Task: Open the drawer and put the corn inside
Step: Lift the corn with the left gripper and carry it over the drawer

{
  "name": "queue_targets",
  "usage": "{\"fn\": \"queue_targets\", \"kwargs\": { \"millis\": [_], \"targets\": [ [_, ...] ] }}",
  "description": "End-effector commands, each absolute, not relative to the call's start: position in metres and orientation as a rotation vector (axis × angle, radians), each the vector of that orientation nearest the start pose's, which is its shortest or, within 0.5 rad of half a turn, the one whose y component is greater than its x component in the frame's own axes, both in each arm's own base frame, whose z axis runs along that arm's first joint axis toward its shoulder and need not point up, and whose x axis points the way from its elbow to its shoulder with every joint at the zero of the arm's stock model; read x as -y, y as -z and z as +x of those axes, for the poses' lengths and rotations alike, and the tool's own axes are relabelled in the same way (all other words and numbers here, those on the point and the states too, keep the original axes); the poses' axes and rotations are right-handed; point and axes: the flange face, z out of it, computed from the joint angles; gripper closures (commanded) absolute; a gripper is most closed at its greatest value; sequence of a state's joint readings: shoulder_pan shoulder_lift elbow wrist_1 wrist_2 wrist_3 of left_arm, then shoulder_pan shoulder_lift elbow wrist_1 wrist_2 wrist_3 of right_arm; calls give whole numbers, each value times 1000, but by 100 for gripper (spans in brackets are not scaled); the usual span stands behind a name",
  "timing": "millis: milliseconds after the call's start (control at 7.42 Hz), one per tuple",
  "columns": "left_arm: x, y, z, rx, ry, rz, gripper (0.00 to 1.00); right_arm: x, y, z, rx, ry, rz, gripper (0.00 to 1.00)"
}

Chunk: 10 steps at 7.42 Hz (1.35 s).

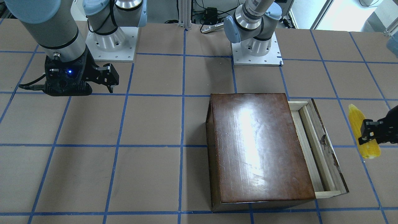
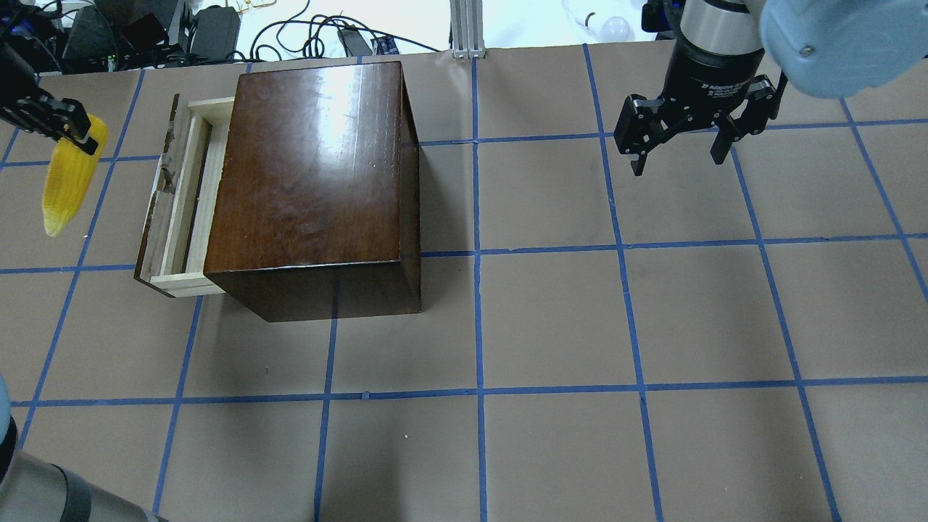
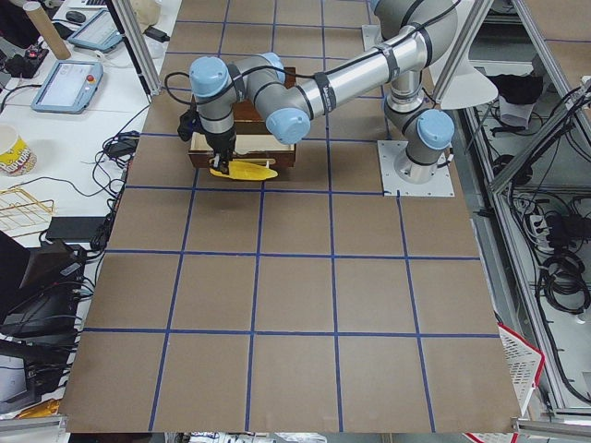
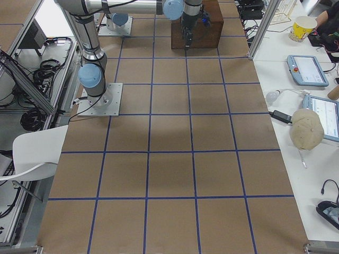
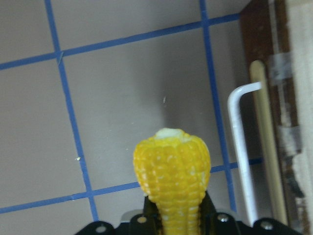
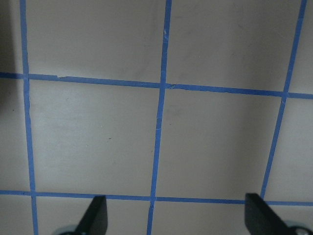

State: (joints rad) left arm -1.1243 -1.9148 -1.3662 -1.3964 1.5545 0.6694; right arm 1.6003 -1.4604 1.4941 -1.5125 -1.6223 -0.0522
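Note:
The glossy dark-brown cabinet [image 2: 312, 181] stands on the table, and its pale-wood drawer [image 2: 181, 196] is pulled partly out, its tray showing. In the front-facing view the drawer [image 1: 314, 146] sticks out of the cabinet [image 1: 258, 146] to the right. My left gripper [image 2: 76, 130] is shut on the thick end of the yellow corn [image 2: 67, 185] and holds it above the table, beyond the drawer's chipped front panel. The left wrist view shows the corn [image 5: 172, 176] between the fingers, with the drawer front [image 5: 274, 98] at right. My right gripper [image 2: 678, 148] is open and empty, far from the cabinet.
Blue tape lines grid the brown table. The arm bases [image 1: 110, 40] [image 1: 256, 46] stand at the robot's edge. Cables [image 2: 290, 36] and a bulb [image 2: 616, 29] lie beyond the far edge. A white L-shaped handle [image 5: 239, 147] runs along the drawer front.

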Motion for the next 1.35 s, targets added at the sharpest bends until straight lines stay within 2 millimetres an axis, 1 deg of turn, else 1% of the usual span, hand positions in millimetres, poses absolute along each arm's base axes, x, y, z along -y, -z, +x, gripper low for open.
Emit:
{"fn": "queue_targets", "kwargs": {
  "millis": [0, 135, 270, 404, 539, 674, 809, 943, 1078, 1213],
  "targets": [
    [639, -422, 85, -3109, 78, 396, 100, 525, -463, 143, -3186, -148, -133, 0],
    [643, -417, 57, -3115, 70, 414, 100, 525, -463, 143, -3186, -148, -133, 0],
    [644, -409, 42, -3130, 54, 372, 100, 525, -463, 143, -3186, -148, -133, 0],
    [641, -399, 37, -3134, 33, 375, 100, 525, -463, 143, -3186, -148, -133, 0],
    [639, -386, 37, -3145, 1, 368, 100, 525, -463, 143, -3186, -148, -133, 0],
    [639, -380, 37, -3152, -17, 328, 100, 524, -464, 144, -3187, -145, -136, 0],
    [640, -378, 40, -3154, -21, 315, 100, 525, -463, 143, -3186, -148, -133, 0],
    [640, -372, 39, -3158, -37, 313, 72, 525, -463, 143, -3186, -148, -133, 0],
    [638, -367, 39, -3160, -54, 313, 26, 525, -463, 143, -3186, -148, -133, 0],
    [637, -366, 39, -3161, -56, 315, 11, 525, -463, 144, -3186, -148, -136, 0]
  ]
}}
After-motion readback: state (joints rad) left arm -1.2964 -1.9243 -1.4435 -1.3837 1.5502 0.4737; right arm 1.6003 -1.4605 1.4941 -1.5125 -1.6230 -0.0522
